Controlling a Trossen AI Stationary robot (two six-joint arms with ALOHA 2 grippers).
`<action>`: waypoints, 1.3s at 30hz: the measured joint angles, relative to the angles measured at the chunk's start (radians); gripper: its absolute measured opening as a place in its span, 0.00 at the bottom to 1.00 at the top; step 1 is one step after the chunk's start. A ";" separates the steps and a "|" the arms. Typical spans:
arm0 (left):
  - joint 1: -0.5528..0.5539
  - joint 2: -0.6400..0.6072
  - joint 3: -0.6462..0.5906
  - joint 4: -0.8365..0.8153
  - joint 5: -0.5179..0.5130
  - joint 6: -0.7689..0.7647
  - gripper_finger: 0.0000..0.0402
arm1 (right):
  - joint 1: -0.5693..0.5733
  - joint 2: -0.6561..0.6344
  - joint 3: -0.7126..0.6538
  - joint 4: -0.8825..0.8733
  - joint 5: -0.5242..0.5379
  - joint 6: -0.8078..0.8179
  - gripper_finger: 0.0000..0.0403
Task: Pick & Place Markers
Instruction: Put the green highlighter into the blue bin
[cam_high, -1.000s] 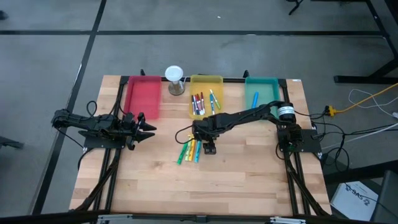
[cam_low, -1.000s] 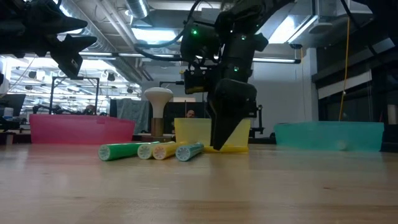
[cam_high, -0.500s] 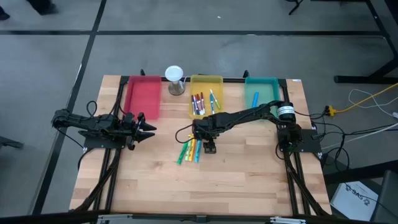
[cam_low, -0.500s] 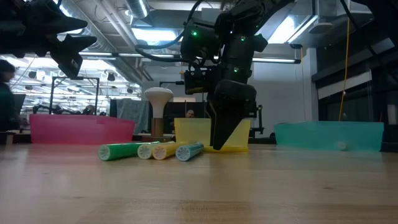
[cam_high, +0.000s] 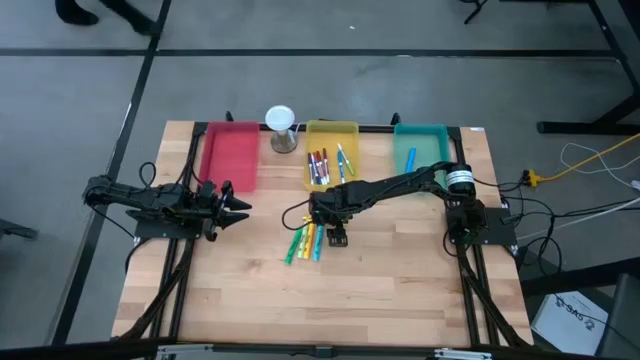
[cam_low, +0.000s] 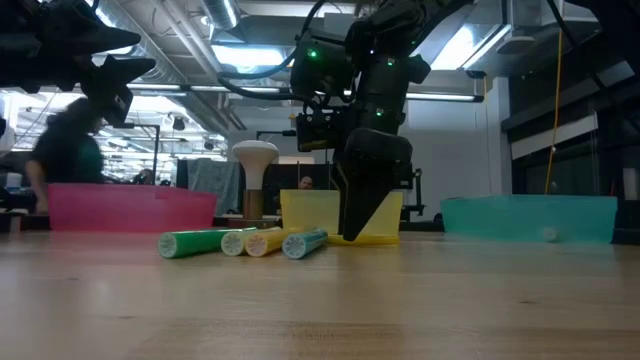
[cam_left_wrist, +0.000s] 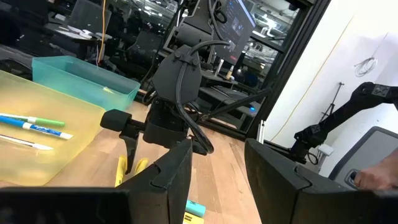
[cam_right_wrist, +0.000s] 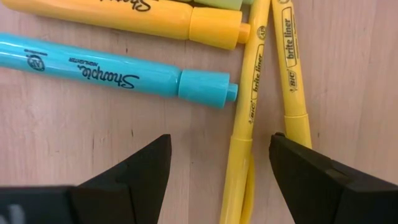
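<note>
The markers (cam_high: 305, 243) lie in a loose fan on the pale wood-plank counter (cam_high: 380, 290), near its middle: smooth plastic barrels, green, yellow, orange and blue, their round butt ends facing the low camera. Seen close in the right wrist view, a chunky turquoise marker (cam_right_wrist: 118, 74) with a stepped cap lies beside a thick orange-yellow one (cam_right_wrist: 149, 18), and two slim yellow highlighters (cam_right_wrist: 273, 93) lie crosswise to them, converging at their upper ends by the orange-yellow one's cap. More markers, red-and-white, blue and green, lie inside the yellow tray (cam_high: 331, 130), and one blue marker (cam_high: 410, 160) lies in the teal tray (cam_high: 421, 131). The right pincer (cam_high: 335, 238) stands point-down right over the loose pile, its two dark wedge-shaped fingers (cam_right_wrist: 134, 177) spread wide and grasping nothing, with the slim yellow highlighters in the gap between them. The red tray (cam_high: 231, 127) sits at the far left of the row; all three trays are translucent, shallow rectangles. Between the red and yellow trays stands a waisted object with a white domed top (cam_high: 281, 121). The left pincer (cam_high: 236, 208) hangs above the counter's left side, well apart from the markers, its angular black fingers (cam_left_wrist: 168, 177) parted and empty. A blurred person (cam_low: 65, 150) shows beyond the red tray.
</note>
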 joint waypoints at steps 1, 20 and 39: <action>0.000 0.000 0.000 0.000 0.000 0.000 0.36 | 0.000 0.000 0.000 0.000 0.000 0.000 0.65; 0.000 0.000 0.000 0.000 0.000 0.000 0.36 | 0.000 0.000 0.000 0.000 0.000 0.000 0.65; 0.000 0.000 0.000 0.000 0.000 0.000 0.36 | 0.004 -0.009 0.004 -0.014 0.001 0.029 0.65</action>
